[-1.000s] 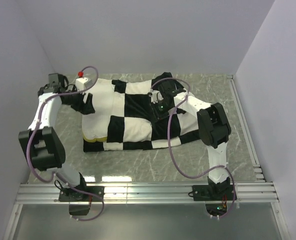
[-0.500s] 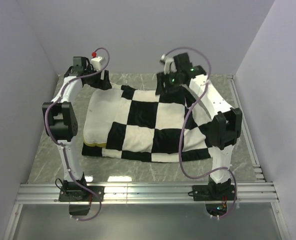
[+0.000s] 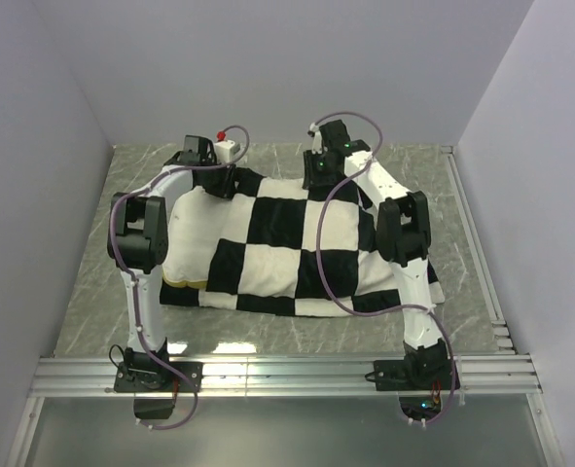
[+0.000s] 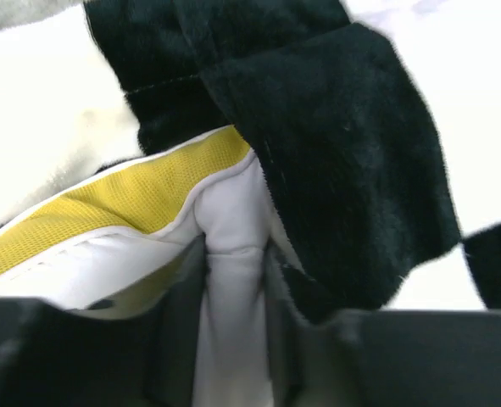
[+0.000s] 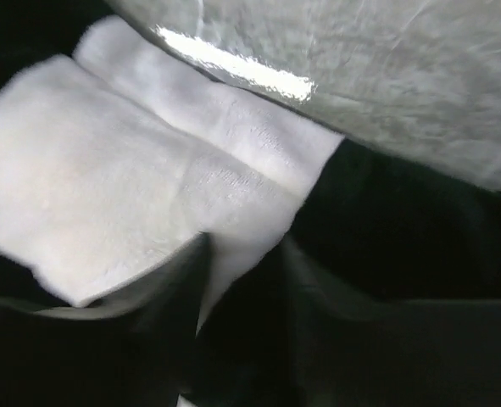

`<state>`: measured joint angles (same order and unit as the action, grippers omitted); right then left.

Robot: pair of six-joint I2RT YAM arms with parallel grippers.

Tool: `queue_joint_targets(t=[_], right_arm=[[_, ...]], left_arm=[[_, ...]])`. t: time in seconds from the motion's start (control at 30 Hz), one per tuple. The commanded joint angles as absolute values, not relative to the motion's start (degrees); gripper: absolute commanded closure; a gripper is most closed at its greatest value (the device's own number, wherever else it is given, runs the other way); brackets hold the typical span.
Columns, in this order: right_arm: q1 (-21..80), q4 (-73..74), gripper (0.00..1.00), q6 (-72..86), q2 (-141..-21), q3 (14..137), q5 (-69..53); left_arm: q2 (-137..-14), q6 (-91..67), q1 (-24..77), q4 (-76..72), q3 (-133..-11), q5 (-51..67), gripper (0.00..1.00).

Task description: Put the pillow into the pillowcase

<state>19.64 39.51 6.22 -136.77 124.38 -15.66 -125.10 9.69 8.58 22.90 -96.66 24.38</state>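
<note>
The black-and-white checkered pillowcase (image 3: pixel 297 253) lies across the middle of the table and covers most of the pillow. The cream pillow (image 3: pixel 195 229) sticks out at its left end, with the yellow band (image 3: pixel 180 282) at the near left corner. My left gripper (image 3: pixel 224 183) is at the far left corner. In the left wrist view it (image 4: pixel 233 297) is shut on the pillow's white edge (image 4: pixel 233 220) beside the yellow band (image 4: pixel 106 203), with black pillowcase fabric (image 4: pixel 343 170) alongside. My right gripper (image 3: pixel 316 178) is at the far edge. In the right wrist view it (image 5: pixel 242 280) is shut on white plush pillowcase fabric (image 5: pixel 106 178).
The grey marble table (image 3: pixel 102 282) is closed in by white walls on the left, far and right sides. An aluminium rail (image 3: pixel 287 375) runs along the near edge, with both arm bases on it. Cables loop over the arms above the fabric.
Both grippers have moved to the far edge of the bundle, the left one swinging from the left side toward the middle. The fabric's far edge has been moved nearer and spread flatter.
</note>
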Motion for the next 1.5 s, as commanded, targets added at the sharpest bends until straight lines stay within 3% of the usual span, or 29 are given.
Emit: queue_joint_targets(t=[0.0, 0.07, 0.17, 0.23, 0.53, 0.63, 0.7, 0.87, 1.03, 1.2, 1.33, 1.37, 1.47], right_arm=[[20.04, 38.24, 0.84, 8.61, -136.76, 123.58, -20.38], [20.30, 35.43, 0.98, 10.80, -134.23, 120.43, -23.36], [21.88, 31.91, 1.00, 12.30, -130.80, 117.07, -27.23], [23.20, 30.94, 1.00, 12.91, -129.47, 116.90, -28.38], [30.49, 23.67, 1.00, 22.92, -123.85, 113.74, -40.68], [30.68, 21.88, 1.00, 25.31, -121.21, 110.31, -38.70], [29.19, 21.98, 1.00, 24.35, -119.89, 108.73, -35.35], [28.46, 18.38, 1.00, 28.21, -116.99, 99.09, -41.90], [33.66, 12.85, 1.00, 33.46, -117.68, 97.91, -49.63], [36.47, -22.01, 1.00, 61.13, -113.21, 86.86, -61.52], [36.12, -33.12, 1.00, 72.06, -111.88, 83.06, -62.49], [35.69, -33.74, 1.00, 72.42, -111.80, 82.53, -62.66], [32.09, -17.10, 1.00, 59.45, -112.06, 87.08, -58.55]], left_arm=[[-123.84, 9.67, 9.05, 26.98, -92.38, 24.87, 0.69], [-123.66, 10.10, 9.23, 27.07, -91.24, 26.44, 0.80], [-123.22, 11.60, 9.93, 27.24, -89.92, 29.25, 0.96], [-122.44, 12.39, 10.81, 26.99, -89.13, 30.76, 1.00], [-113.40, 7.92, 11.43, 15.04, -83.24, 50.77, 1.00], [-109.27, 5.02, 10.64, 11.08, -80.43, 57.71, 1.00], [-107.50, 5.01, 10.28, 11.51, -78.84, 59.67, 1.00], [-105.21, 6.16, 10.46, 17.84, -75.08, 63.80, 1.00], [-105.03, -6.83, 10.63, 8.02, -67.60, 66.00, 1.00], [-103.97, -14.15, 10.37, 0.44, -62.84, 65.74, 1.00], [-104.76, -15.47, 10.11, -1.23, -63.98, 65.74, 1.00], [-104.94, -15.73, 10.02, -1.23, -64.16, 65.66, 1.00], [-104.86, -15.82, 8.97, -1.23, -64.60, 64.87, 1.00]])
